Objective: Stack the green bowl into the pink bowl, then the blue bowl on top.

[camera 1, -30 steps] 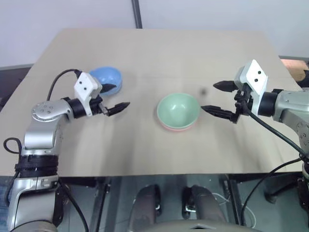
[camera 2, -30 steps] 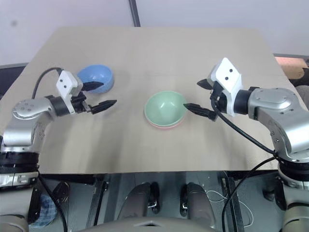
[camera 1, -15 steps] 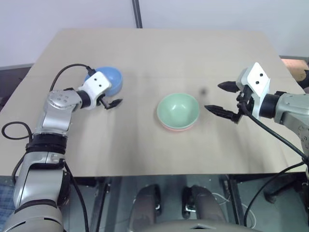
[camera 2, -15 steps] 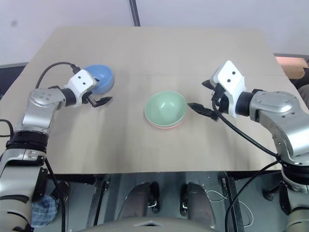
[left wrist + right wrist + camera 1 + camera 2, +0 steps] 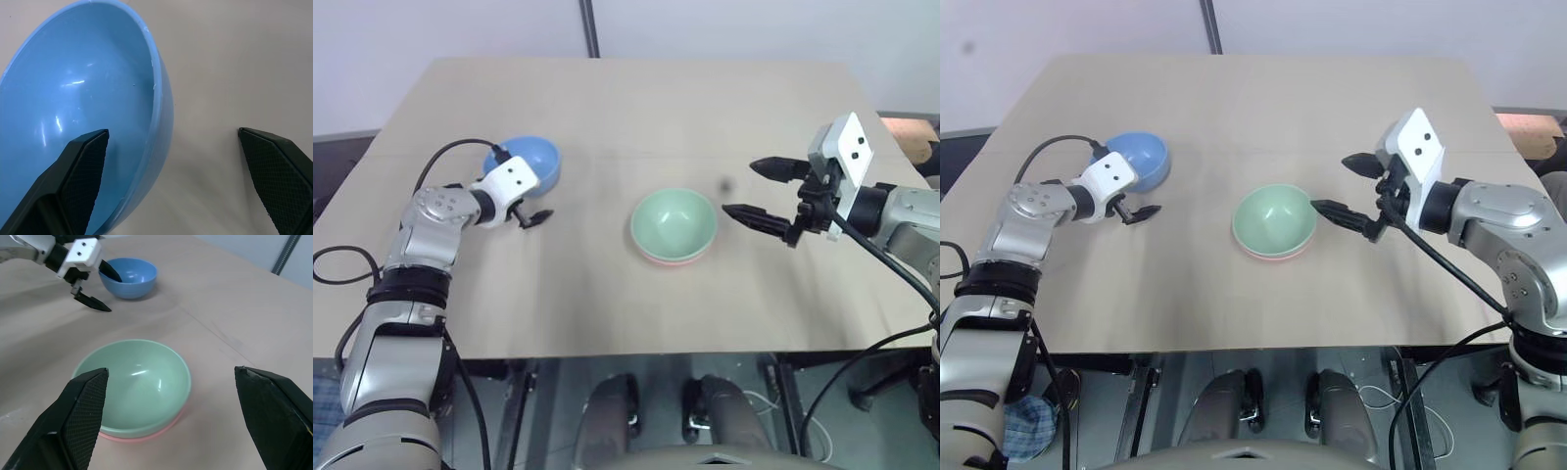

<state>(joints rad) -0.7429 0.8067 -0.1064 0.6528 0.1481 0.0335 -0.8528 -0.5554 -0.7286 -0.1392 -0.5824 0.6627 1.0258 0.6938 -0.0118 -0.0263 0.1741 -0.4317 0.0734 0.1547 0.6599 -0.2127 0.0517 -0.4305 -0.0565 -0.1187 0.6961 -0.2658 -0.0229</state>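
Observation:
The green bowl [image 5: 674, 221] sits nested inside the pink bowl [image 5: 670, 260], of which only a thin rim shows, near the table's middle. The blue bowl [image 5: 529, 160] stands upright at the left. My left gripper [image 5: 538, 200] is open and straddles the blue bowl's near-right rim. In the left wrist view one finger [image 5: 83, 166] hangs over the blue bowl's [image 5: 78, 107] inside and the other finger [image 5: 274, 166] is outside, above the table. My right gripper [image 5: 740, 186] is open and empty, hovering just right of the green bowl [image 5: 134, 387].
The beige table [image 5: 636, 108] has bare surface between the two bowl spots and behind them. Its front edge runs close below both arms. A dark pole [image 5: 591, 27] rises behind the far edge. A black cable [image 5: 450, 157] loops off my left wrist.
My left gripper moved forward, dipped and turned, coming from beside the blue bowl to straddle its rim. My right gripper rolled slightly and stayed in place. The bowls have not moved.

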